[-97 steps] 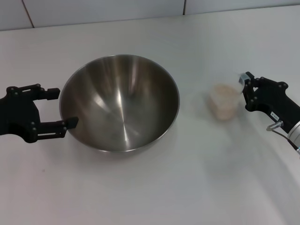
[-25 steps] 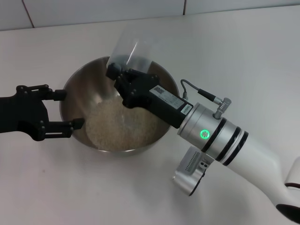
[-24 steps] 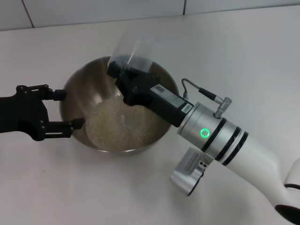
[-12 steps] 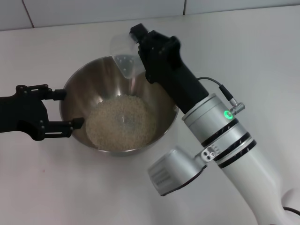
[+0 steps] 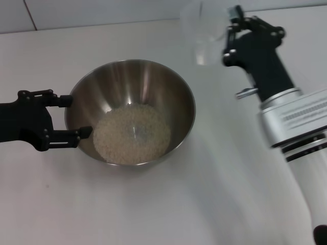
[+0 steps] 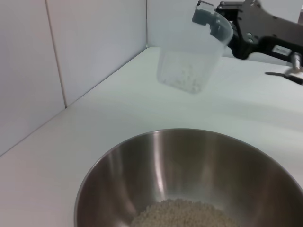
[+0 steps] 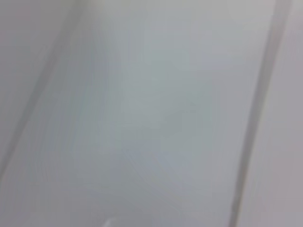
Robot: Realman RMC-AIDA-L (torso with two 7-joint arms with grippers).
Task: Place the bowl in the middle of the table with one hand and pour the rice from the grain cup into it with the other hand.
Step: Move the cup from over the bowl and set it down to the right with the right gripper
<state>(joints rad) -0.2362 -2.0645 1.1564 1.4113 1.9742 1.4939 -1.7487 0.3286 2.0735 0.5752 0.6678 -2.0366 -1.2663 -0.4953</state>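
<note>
The steel bowl (image 5: 131, 109) stands on the white table (image 5: 153, 204) with a mound of rice (image 5: 132, 133) in its bottom; both also show in the left wrist view, bowl (image 6: 142, 165) and rice (image 6: 184, 215). My left gripper (image 5: 71, 116) sits at the bowl's left rim, both fingers (image 5: 56, 99) above it. My right gripper (image 5: 232, 28) is shut on the clear grain cup (image 5: 204, 30) by its handle, held high to the bowl's back right. A few grains cling inside the cup (image 6: 191, 52).
A tiled wall (image 5: 102, 10) runs behind the table's far edge. The right wrist view shows only a blurred pale surface with grey lines.
The right arm has swung the cup up and to the right, away from over the bowl. The rice now lies in the bowl. The left gripper and bowl have not moved.
</note>
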